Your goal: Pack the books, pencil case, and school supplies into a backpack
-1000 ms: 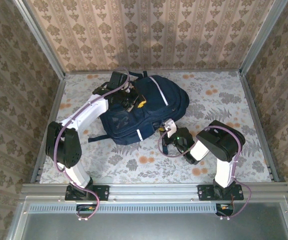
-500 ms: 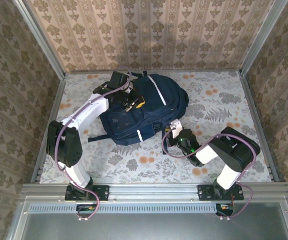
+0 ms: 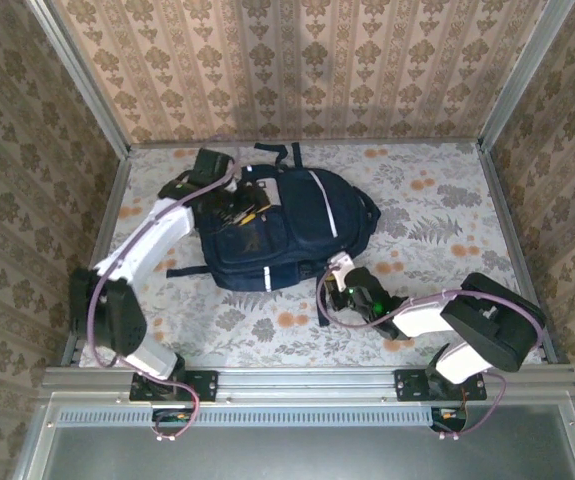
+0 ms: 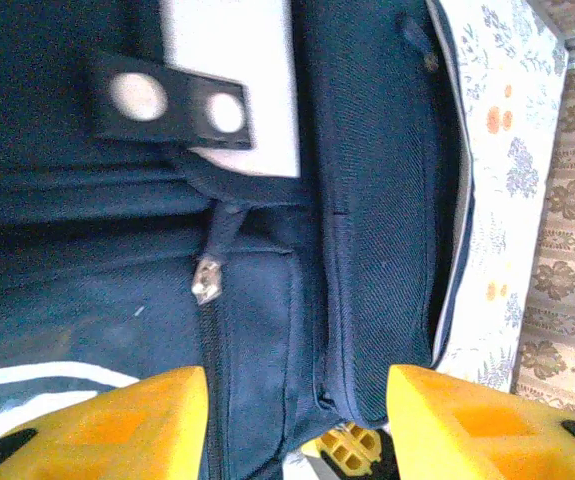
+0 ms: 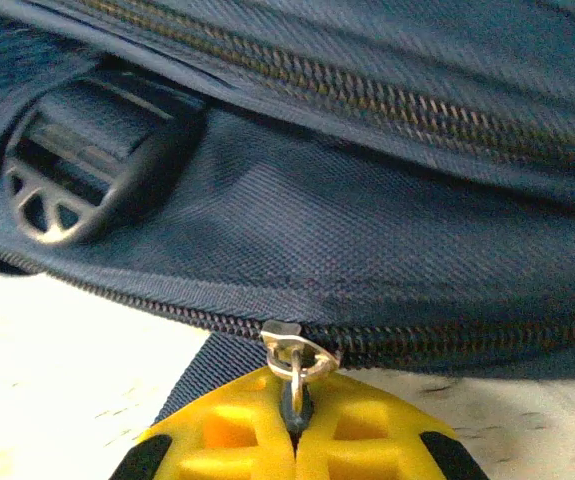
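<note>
The navy backpack (image 3: 297, 235) lies flat in the middle of the table, its white stripes facing up. My left gripper (image 3: 239, 207) is over its far left corner. Its yellow fingers (image 4: 117, 425) stand open on either side of a fold of backpack (image 4: 387, 200) fabric, near a loose zipper pull (image 4: 207, 280) and the white patch (image 4: 237, 90). My right gripper (image 3: 339, 285) is at the near right edge of the backpack (image 5: 367, 200), shut on a metal zipper pull (image 5: 297, 362). The books, pencil case and school supplies are out of view.
A black strap (image 3: 192, 270) trails from the backpack toward the left arm. A black buckle (image 5: 72, 185) sits just left of the held pull. Metal posts and patterned walls (image 3: 27, 150) close the floral table (image 3: 447, 210) on three sides.
My left gripper has opened and let go of the backpack fabric, and its arm has swung left. The backpack has turned and settled flatter. My right gripper, still shut, has drawn the pull nearer.
</note>
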{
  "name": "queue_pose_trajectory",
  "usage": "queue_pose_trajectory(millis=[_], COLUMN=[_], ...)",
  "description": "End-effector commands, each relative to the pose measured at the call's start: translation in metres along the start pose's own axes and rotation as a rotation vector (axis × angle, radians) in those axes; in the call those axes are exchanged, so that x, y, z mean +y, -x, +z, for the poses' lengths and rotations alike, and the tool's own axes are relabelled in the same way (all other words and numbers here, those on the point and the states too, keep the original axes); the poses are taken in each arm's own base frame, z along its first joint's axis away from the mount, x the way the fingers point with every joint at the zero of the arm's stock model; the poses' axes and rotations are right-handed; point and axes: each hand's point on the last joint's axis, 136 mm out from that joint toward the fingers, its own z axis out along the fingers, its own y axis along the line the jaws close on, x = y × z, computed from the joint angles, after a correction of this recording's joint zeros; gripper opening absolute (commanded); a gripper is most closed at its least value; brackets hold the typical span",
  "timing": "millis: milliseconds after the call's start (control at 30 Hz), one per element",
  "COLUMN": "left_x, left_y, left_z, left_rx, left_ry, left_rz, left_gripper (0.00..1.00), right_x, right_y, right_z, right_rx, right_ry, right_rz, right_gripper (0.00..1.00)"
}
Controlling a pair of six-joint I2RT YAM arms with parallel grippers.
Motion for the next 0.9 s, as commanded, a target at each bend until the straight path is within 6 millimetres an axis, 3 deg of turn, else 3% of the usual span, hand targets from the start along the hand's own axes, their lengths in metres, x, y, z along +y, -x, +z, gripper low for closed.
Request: queue_pose_trajectory(millis=[0, 100, 200, 300, 500, 667, 867], left_x=[0.032, 0.05, 0.085, 0.111, 0.152, 0.164, 0.139], left_y=[-0.019, -0.038, -0.062, -0.087, -0.123, -0.117, -0.084], left_z=[-0.017, -0.031, -0.045, -0.051, -0.03, -0.006, 0.005], left_rx=[-0.002, -0.005, -0.034, -0.053, -0.077, -0.127, -0.193], left_ry=[0.054, 0.045, 0.137, 0.152, 0.104, 0.057, -0.005], left_rz=[-0.034, -0.086, -0.186, -0.293, -0.463, -0.51, -0.419], left_gripper=[0.55, 0.57, 0.74, 0.8, 0.78, 0.75, 0.75], right_x=[0.029, 0.054, 0.069, 0.077, 0.105, 0.121, 0.121], right_y=[0.008, 0.014, 0.023, 0.036, 0.069, 0.083, 0.079], right_z=[-0.006, -0.006, -0.002, 0.007, 0.032, 0.042, 0.04], right_rx=[0.012, 0.014, 0.006, -0.018, -0.054, -0.06, -0.05], right_ry=[0.085, 0.159, 0.193, 0.21, 0.288, 0.35, 0.353], right_rz=[-0.085, -0.121, -0.112, -0.059, 0.049, 0.076, 0.065], right_gripper=[0.0, 0.0, 0.0, 0.0, 0.0, 0.0, 0.0])
